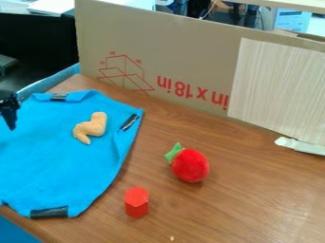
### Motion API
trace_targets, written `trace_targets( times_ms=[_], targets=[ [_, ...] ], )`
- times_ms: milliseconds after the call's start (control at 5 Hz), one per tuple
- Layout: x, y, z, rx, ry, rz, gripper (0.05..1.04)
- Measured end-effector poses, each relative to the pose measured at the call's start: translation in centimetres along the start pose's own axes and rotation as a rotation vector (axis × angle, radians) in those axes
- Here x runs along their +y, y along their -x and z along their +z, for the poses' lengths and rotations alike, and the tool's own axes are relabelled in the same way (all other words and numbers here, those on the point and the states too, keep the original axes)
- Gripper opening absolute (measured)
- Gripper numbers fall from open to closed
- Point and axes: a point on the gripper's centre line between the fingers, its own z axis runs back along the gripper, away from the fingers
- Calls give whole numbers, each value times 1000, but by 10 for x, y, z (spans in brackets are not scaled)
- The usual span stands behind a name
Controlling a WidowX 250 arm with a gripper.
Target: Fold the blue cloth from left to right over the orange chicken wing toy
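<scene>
Tan, bent plush piece (92,127) lies on a bright blue cloth (51,161), apart from the black pincer (10,116), whose opening I cannot tell. No grasp seems under way; one there calls for crossing cloth. Farther out, a red plush fruit (190,165) and red hexagonal block (136,202) sit on the brown wooden surface (247,204).
</scene>
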Motion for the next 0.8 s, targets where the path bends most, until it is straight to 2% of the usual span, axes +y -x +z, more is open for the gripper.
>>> trace_targets(
  times_ms=[400,600,800],
  targets=[
    [24,4,-13,52,63,-11,999],
    [30,6,-13,45,84,-72,999],
    [38,12,-11,65,109,-96,999]
  ],
)
